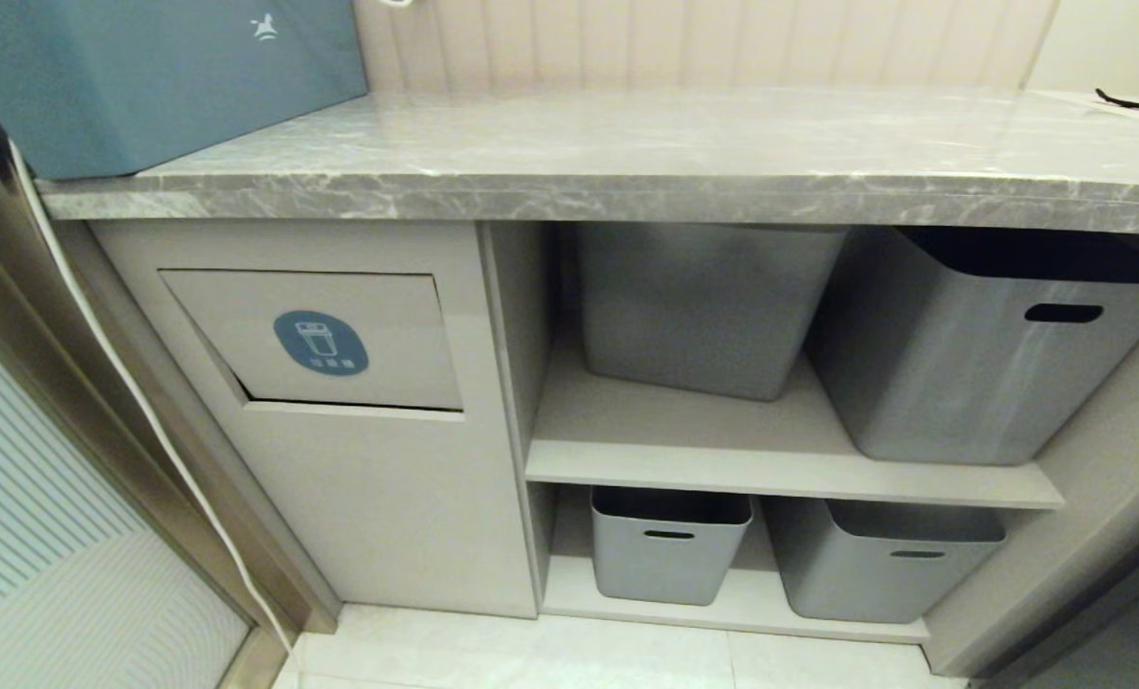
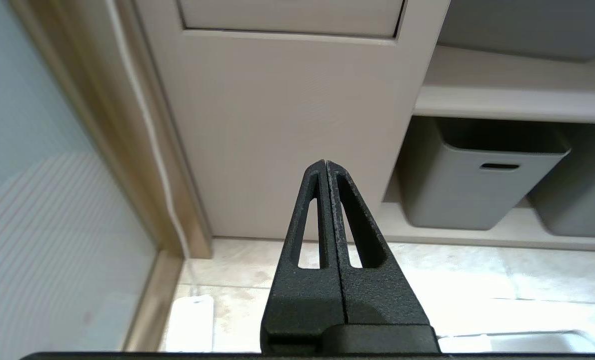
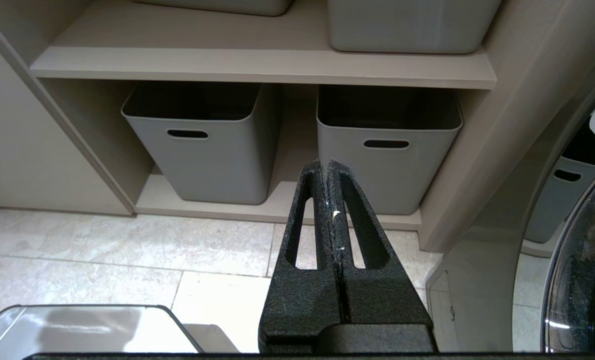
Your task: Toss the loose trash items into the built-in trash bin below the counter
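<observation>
The left tool, fingers pressed together and empty, hangs low before the built-in trash bin, whose flap sits above its tips under the bench. The right tool, likewise pressed together, faces two grey tubs.

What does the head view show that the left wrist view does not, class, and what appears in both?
Only the head view shows the counter, a blue-grey box on its left end, the flap's round blue sticker and the upper right grey tub.

Only the left wrist view shows the left gripper, its fingers pressed shut with nothing between them, low before the cabinet above the tiled floor.

Both show the built-in trash bin front, the white cable beside it and the lower grey tubs. No loose trash appears in either.
</observation>
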Tool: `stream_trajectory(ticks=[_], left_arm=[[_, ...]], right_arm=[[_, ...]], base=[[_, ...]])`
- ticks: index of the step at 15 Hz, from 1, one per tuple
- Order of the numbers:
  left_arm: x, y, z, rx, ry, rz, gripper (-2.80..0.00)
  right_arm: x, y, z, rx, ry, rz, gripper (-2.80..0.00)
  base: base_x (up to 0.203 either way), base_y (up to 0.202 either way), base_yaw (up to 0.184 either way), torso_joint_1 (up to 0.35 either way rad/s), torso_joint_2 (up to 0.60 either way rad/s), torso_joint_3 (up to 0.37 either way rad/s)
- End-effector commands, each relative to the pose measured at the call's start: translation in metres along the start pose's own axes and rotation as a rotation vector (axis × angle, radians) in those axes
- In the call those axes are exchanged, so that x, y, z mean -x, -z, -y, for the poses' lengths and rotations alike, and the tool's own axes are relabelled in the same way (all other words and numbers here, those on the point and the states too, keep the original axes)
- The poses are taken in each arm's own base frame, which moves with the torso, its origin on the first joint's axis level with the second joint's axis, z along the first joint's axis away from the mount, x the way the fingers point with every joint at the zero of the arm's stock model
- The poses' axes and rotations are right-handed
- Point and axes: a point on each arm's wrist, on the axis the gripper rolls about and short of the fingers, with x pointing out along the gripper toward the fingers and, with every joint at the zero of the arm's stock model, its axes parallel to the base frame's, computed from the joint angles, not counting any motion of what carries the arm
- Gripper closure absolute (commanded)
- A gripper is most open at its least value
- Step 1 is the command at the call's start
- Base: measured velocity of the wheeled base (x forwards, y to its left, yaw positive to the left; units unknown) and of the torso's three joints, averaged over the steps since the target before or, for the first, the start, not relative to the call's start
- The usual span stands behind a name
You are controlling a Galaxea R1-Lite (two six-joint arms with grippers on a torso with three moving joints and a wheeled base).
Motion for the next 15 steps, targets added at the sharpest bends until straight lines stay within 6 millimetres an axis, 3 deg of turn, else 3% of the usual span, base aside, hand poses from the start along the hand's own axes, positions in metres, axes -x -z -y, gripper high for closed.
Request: stream_trajectory(ticks=[1, 3, 15], left_arm=[[0.0160, 0.0184, 0.0002, -0.016, -0.013, 0.075, 0.00], [0.0137, 0.0252, -0.0005, 0.022, -0.030, 0.006, 0.00], [0.0136, 0.0257, -0.0006, 0.023, -0.030, 0.005, 0.00]], right_arm=[[-0.0001, -0.0001, 0.0000, 0.000, 0.000, -0.001, 0.00], [-0.0001, -0.0001, 0.0000, 0.000, 0.000, -0.001, 0.00], [0.0000, 0.0000, 0.0000, 0.008, -0.002, 0.000, 0.00]], base=[[0.000, 0.000, 0.000, 0.000, 0.00, 0.000], [0.000, 0.000, 0.000, 0.000, 0.00, 0.000], [0.000, 0.000, 0.000, 0.000, 0.00, 0.000]])
